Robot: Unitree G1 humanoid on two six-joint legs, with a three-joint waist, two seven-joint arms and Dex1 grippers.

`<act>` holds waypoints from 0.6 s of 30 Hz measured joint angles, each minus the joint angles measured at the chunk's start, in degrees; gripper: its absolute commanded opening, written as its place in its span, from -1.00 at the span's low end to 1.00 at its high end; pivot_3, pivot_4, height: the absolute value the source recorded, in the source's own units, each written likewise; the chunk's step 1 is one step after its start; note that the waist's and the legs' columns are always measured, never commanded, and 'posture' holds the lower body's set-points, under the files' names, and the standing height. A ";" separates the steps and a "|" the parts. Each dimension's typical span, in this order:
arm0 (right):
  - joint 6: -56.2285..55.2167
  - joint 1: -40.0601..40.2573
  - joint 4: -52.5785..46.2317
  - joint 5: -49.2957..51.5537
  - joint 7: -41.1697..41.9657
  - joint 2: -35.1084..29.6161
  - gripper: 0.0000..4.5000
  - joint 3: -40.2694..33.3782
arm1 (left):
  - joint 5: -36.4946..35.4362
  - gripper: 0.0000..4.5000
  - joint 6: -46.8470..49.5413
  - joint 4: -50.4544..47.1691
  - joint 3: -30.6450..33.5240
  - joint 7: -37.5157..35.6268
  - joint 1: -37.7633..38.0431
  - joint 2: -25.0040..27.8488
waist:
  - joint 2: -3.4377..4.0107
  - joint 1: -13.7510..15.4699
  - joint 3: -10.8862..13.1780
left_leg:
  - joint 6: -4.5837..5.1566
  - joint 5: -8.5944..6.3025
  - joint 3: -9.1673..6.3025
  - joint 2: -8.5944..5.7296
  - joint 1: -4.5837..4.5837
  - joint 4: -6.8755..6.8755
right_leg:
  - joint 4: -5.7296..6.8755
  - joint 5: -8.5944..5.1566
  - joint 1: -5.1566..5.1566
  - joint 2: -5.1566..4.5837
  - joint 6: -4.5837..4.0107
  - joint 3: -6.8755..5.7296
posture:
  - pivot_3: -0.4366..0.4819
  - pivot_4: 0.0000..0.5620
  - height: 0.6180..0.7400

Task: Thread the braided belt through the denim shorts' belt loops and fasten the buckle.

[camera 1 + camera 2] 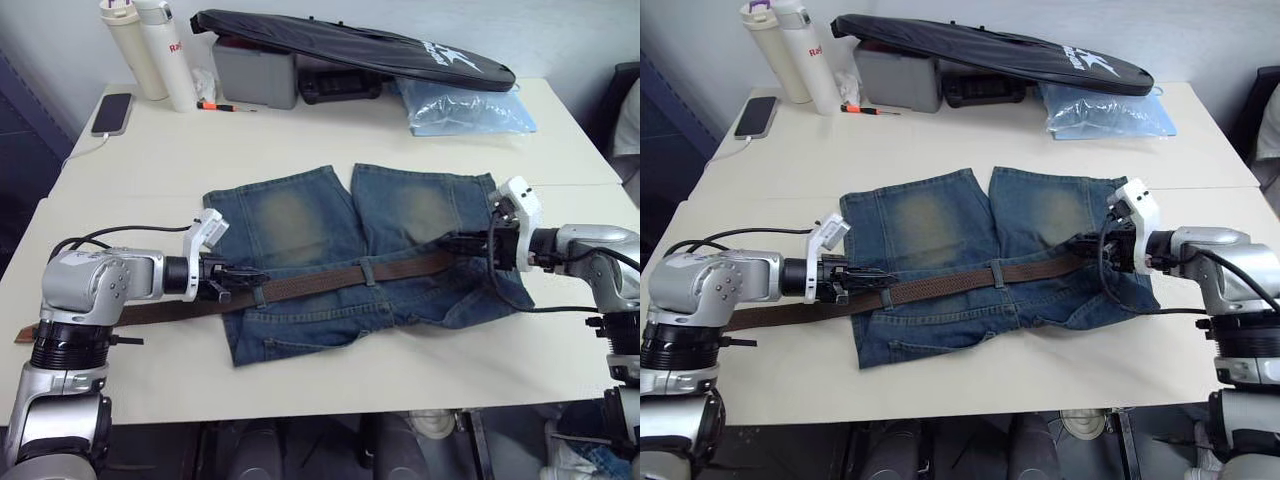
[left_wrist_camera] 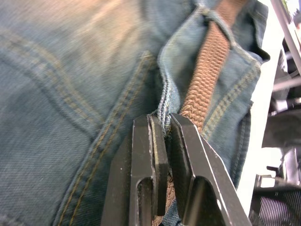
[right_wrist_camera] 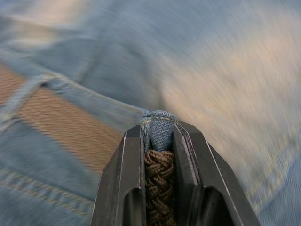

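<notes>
Braided belt (image 1: 330, 280) being pinched with a belt loop (image 3: 159, 129) by right gripper (image 1: 458, 243) at centre right, denim shorts (image 1: 300, 215) waistband being clamped by left gripper (image 1: 243, 280) at centre left

Denim shorts (image 1: 350, 260) lie flat on the table, blue with faded tan patches, waistband toward six o'clock. The braided belt (image 1: 320, 280), dark brown, runs along that waistband under a middle belt loop (image 1: 368, 270), its long tail trailing off past the shorts toward nine o'clock.

My rounded silver metal arms (image 1: 95, 283), black ribbed wrist collars, white angular camera housings (image 1: 521, 207); looping black cables; flat black fingers (image 2: 150, 179).
</notes>
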 measured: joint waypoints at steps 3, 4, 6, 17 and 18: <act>-6.33 3.98 -4.48 -0.28 1.85 -0.25 -0.84 -0.83 | -0.49 -1.00 -4.41 -2.22 -0.73 -5.18 0.63 2.88 | 0.00 0.02 0.00 | -0.01 0.00 0.01 0.00 0.01 0.00 | -0.01 0.00 0.00 0.00 0.00 0.00 | -0.05 -0.47 0.98; -8.20 5.82 -6.03 -0.10 1.85 0.51 -0.84 -2.05 | -0.83 -1.00 -5.72 -3.29 -0.78 -7.14 0.97 3.76 | 0.00 0.04 0.00 | -0.01 0.00 0.01 0.00 0.01 0.01 | -0.01 0.00 0.01 0.00 0.00 0.00 | -0.05 -0.47 0.98; -14.71 10.33 -9.60 -0.52 1.23 2.13 -0.84 -4.33 | -1.76 -1.00 -8.31 -6.00 -0.75 -11.00 2.70 5.72 | 0.00 0.02 0.00 | -0.02 -0.01 0.01 0.01 0.02 -0.03 | -0.02 0.00 0.00 0.01 0.00 0.00 | -0.05 -0.47 0.98; -71.63 31.26 -7.70 -14.98 -4.48 6.91 -0.84 -11.27 | -5.05 -1.00 -20.15 -18.24 2.38 -22.89 19.11 13.15 | 0.01 0.17 0.04 | -0.03 -0.03 0.06 0.02 0.12 0.02 | -0.04 0.00 0.08 0.00 0.01 0.07 | -0.05 -0.47 0.98; -79.65 33.93 -5.01 -16.78 -5.47 6.91 -0.84 -12.58 | -5.05 -1.00 -21.70 -19.49 2.67 -24.01 22.12 14.04 | 0.01 0.09 0.04 | -0.03 -0.03 0.07 0.02 0.13 -0.04 | -0.06 0.00 0.07 0.00 0.01 0.07 | -0.05 -0.47 0.98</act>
